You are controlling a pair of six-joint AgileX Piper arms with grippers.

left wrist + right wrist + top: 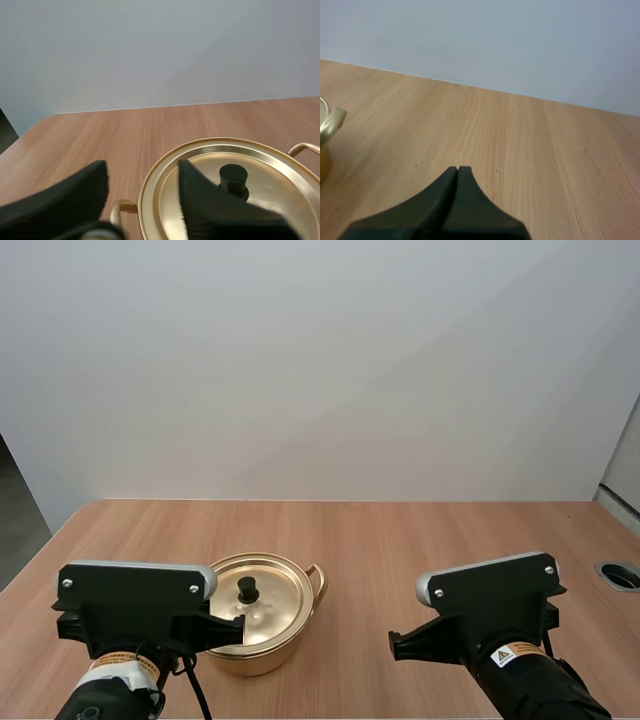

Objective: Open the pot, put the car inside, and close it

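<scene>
Item, left: left gripper (142, 172), fingers spread wide, ribbed faces turned to each other. It is set low at the pot's near-left side, with one finger (75, 192) over the table by the pot's left handle (117, 210) and the other over the lid just beside the knob; contact cannot be told. Item, centre-left: pot (262, 655), gold-coloured metal, standing upright on the wooden table (420, 540) near its front edge, ahead and to the right of the left gripper. The lid (275, 602) is seated and level, so the pot is closed. A black knob (247, 589) rises from the lid's middle, and a loop handle (318, 583) sits on the right wall. Handling, as judged: thin polished metal, rigid, probably light, and slick under the fingers. The lid's broad face offers no purchase, so the knob is the place to take hold, pinched across its stem or cap and lifted straight up. A pot this light may slide or tip if the lid is dragged sideways. Item, right: right gripper (457, 172), fingers pressed together into one dark wedge, holding nothing, over bare table well apart from the pot. Count: one pot, one lid, one knob, two loop handles, two grippers.
</scene>
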